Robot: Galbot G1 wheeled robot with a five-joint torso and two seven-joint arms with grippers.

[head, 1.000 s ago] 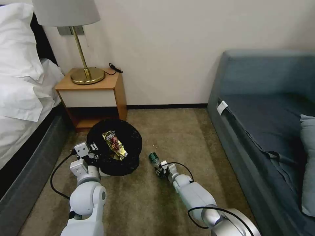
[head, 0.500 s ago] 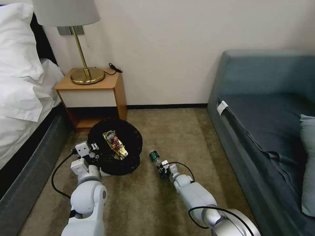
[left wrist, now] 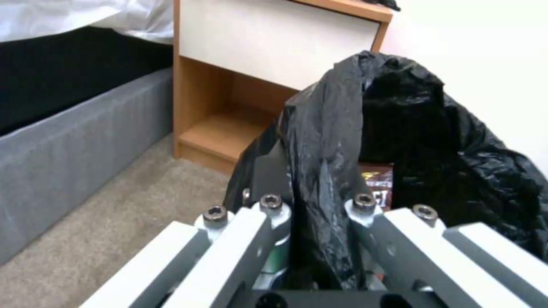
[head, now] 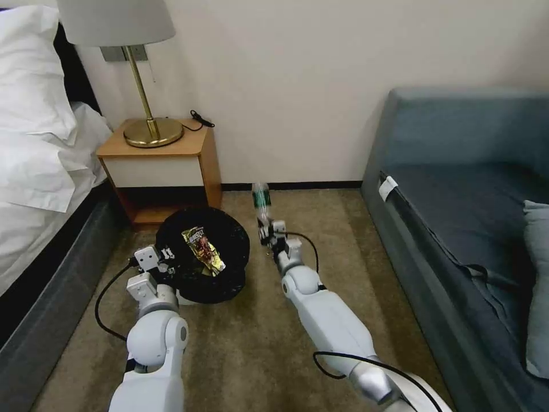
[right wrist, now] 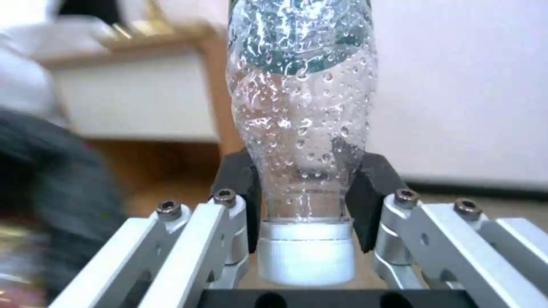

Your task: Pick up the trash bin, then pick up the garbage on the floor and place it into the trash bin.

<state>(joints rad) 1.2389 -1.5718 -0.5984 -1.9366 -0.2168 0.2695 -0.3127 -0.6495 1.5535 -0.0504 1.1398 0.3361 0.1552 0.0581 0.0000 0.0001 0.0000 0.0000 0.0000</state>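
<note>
The trash bin (head: 200, 280), white with a crinkled black bag over its rim, is held off the carpet by my left gripper (head: 166, 260), which is shut on the bag-covered rim (left wrist: 325, 179). A brown-yellow snack wrapper (head: 203, 249) lies inside the bin. My right gripper (head: 265, 226) is shut on the neck of a clear bottle with a green label (head: 261, 199) and holds it in the air, just right of the bin. In the right wrist view the bottle (right wrist: 302, 111) stands between the fingers with its white cap (right wrist: 306, 252) toward the camera.
A wooden nightstand (head: 160, 166) with a brass lamp (head: 143, 74) stands behind the bin. The bed (head: 40, 171) runs along the left, and a blue-grey sofa (head: 457, 217) along the right. Open carpet (head: 257, 343) lies between them.
My right gripper has lifted the bottle off the carpet and carried it up and away from me, beside the bin. The bin and left gripper have barely shifted.
</note>
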